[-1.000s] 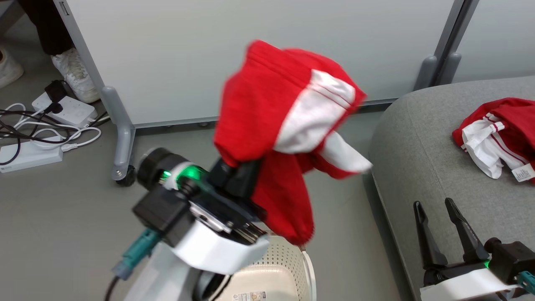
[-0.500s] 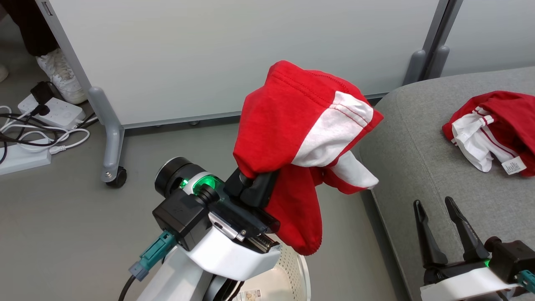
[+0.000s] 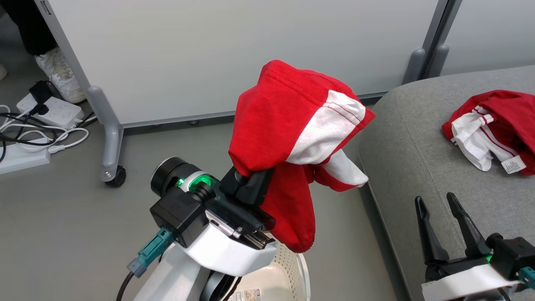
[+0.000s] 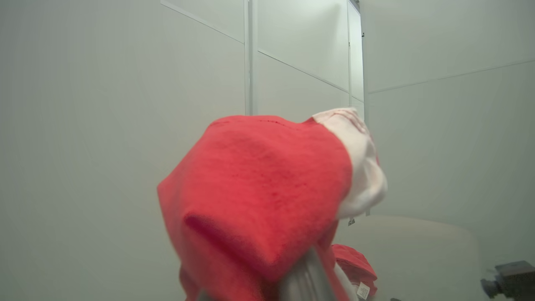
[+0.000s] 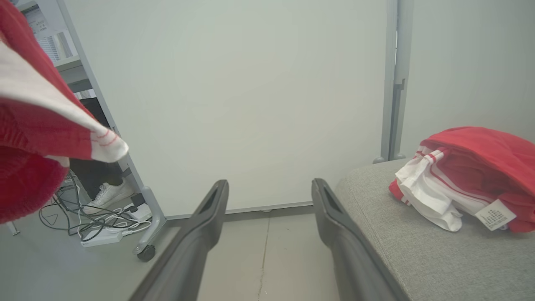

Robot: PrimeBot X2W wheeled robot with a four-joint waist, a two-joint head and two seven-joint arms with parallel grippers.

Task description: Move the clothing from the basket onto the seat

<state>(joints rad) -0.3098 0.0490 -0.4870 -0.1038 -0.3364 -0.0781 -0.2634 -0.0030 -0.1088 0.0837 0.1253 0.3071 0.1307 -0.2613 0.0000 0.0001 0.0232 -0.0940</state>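
Left gripper (image 3: 250,184) is clamped on a red garment (image 3: 284,125), held up above the basket (image 3: 292,267), left of the seat (image 3: 409,167). Left wrist view: fabric drapes over the fingers. Second garment (image 3: 501,121) lies on the seat. Right wrist view: right gripper (image 5: 269,184) spread wide, empty, at the seat's edge.

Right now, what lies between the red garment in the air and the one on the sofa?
Just a bare stretch of grey sofa, by the head view, separates the held garment from the lying garment.
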